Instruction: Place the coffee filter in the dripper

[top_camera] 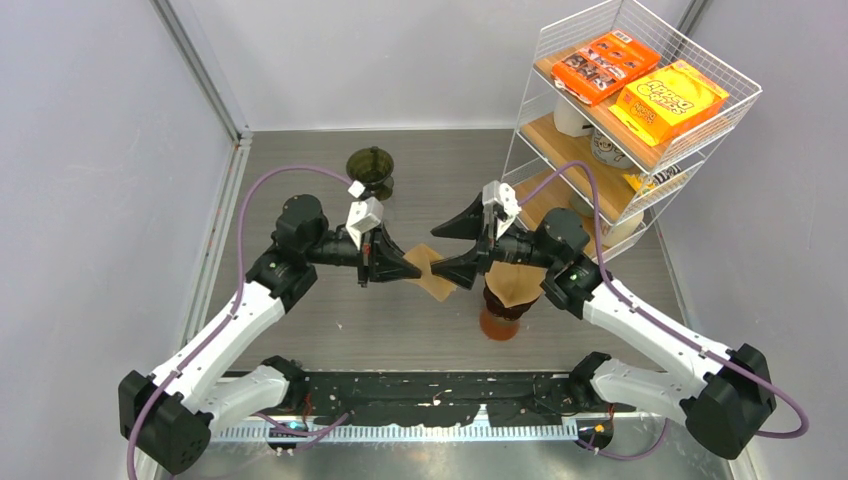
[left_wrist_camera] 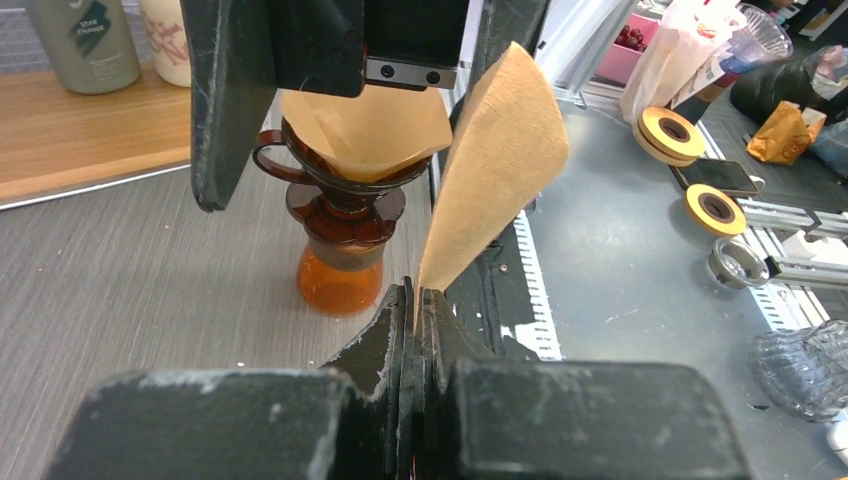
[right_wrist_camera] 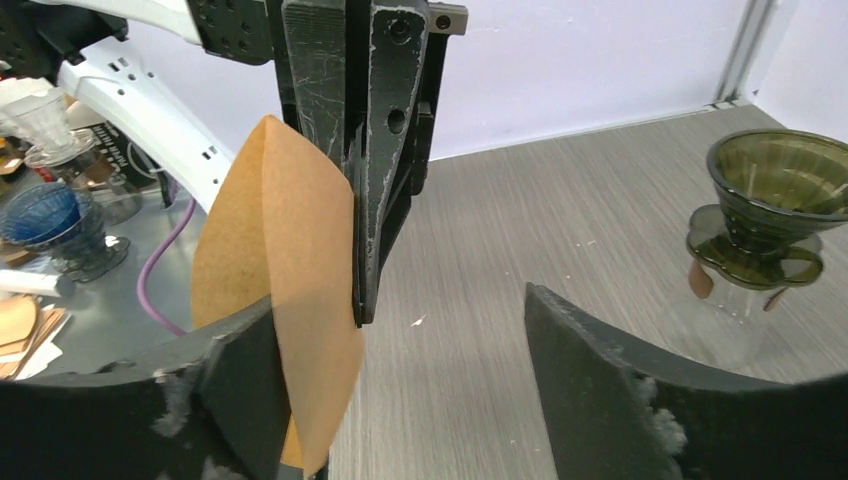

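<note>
My left gripper [top_camera: 408, 268] is shut on the edge of a brown paper coffee filter [top_camera: 436, 273] and holds it in the air above the table. In the left wrist view the filter [left_wrist_camera: 497, 165] stands up from the closed tips of the gripper [left_wrist_camera: 418, 300]. My right gripper [top_camera: 457, 249] is open, facing the left one, with the filter [right_wrist_camera: 285, 270] between its jaws, against one finger [right_wrist_camera: 235, 385]. An amber dripper [top_camera: 503, 300] on its glass base stands under the right wrist, with another filter [left_wrist_camera: 365, 125] seated in it. A dark green dripper [top_camera: 371, 168] stands at the back.
A white wire shelf [top_camera: 640, 110] at the back right holds orange boxes [top_camera: 668, 100] and mugs. The green dripper [right_wrist_camera: 770, 195] sits on a clear stand to the right in the right wrist view. The metal rail [top_camera: 400, 425] runs along the near edge.
</note>
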Controlling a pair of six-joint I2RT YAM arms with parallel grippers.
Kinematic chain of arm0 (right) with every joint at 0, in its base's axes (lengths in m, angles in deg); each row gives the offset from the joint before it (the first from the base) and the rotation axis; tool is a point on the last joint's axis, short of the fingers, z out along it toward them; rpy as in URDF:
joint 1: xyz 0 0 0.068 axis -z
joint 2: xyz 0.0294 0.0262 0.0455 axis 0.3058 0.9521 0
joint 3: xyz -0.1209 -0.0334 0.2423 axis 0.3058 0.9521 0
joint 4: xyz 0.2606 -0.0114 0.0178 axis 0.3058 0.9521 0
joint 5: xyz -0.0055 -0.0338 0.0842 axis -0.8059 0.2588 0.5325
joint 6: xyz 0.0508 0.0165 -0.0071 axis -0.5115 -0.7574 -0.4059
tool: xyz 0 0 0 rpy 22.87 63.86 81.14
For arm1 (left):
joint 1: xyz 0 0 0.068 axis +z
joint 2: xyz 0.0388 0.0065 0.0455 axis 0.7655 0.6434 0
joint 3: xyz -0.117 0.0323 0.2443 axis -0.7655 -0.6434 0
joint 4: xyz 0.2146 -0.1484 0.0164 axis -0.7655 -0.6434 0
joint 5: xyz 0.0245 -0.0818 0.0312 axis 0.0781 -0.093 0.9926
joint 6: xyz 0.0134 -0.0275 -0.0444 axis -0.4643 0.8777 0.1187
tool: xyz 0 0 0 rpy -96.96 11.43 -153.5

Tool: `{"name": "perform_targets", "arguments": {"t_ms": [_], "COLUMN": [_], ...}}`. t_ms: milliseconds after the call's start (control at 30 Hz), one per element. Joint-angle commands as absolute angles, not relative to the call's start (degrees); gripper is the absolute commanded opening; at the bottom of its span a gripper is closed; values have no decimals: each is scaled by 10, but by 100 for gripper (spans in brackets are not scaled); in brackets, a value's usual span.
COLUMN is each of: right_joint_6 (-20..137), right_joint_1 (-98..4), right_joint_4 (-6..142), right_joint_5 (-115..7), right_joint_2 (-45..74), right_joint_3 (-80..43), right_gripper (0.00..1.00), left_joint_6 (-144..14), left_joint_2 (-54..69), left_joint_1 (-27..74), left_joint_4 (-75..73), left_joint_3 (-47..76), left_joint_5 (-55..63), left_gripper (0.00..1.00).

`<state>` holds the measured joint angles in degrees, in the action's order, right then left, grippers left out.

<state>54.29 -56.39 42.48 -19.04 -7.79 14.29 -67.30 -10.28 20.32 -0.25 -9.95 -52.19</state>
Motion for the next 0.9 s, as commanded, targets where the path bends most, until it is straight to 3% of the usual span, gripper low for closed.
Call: {"name": "perform_targets", "arguments": {"t_ms": [0, 300, 533, 867], "right_joint_6": [509, 500, 503, 512], "right_joint_1": [-564, -567, -582, -591], "right_joint_4": [373, 376, 373, 388], "right_joint_5": [-151, -126, -65, -95], "right_joint_2": [-69, -68, -56, -54], "right_joint_3": [120, 126, 118, 110], "right_gripper": [77, 61, 55, 12], "left_joint_6": [-686, -679, -679, -673], "left_joint_2": [-119, -126, -123, -119], "left_joint_1": [198, 195, 192, 189], "left_joint_4": [0, 17, 44, 49], "left_joint_3": [-82, -84, -87, -86], "left_joint_5": [-547, -559, -580, -579], "left_gripper": [0, 0, 0, 0]}}
